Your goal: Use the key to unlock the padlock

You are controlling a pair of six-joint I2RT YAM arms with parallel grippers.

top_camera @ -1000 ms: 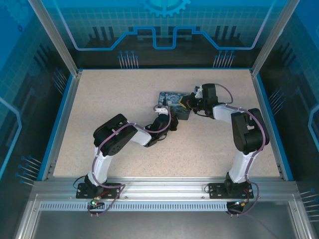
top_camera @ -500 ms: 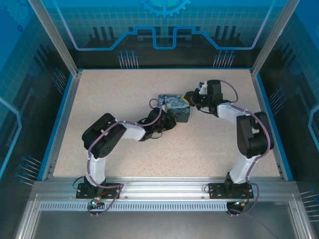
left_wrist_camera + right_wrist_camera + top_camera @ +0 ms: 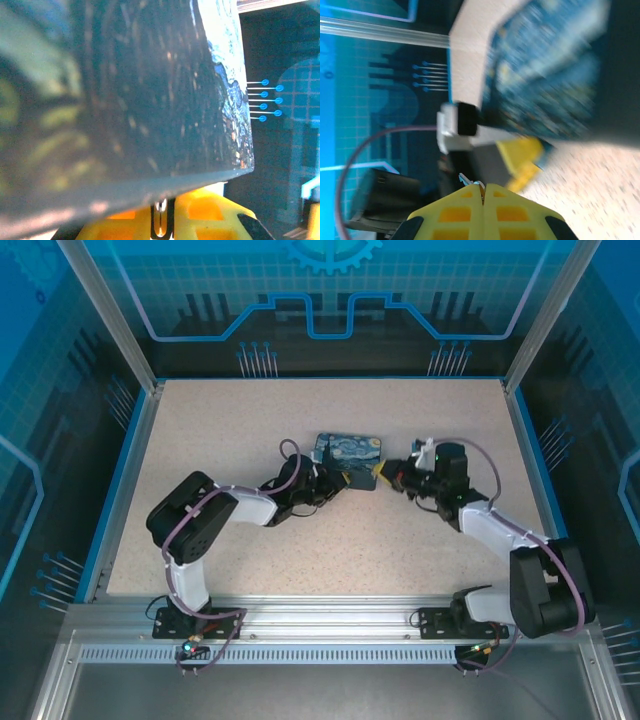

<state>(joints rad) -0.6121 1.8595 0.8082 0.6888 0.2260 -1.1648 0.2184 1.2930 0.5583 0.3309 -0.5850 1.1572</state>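
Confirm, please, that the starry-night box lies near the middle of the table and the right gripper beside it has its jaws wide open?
Not quite: the right gripper is shut, not wide open; the right wrist view shows its yellow fingers pressed together. The starry-night box does lie near the middle of the table, with that gripper beside it.

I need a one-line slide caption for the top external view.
Left gripper and right gripper face each other beside a starry-painted box on the table.

Box [image 3: 150, 100] was blurred and cut off at frame edges in the wrist views. Silvery loop [image 3: 160, 223] just below box, between left gripper's fingers, was part of the gripper.
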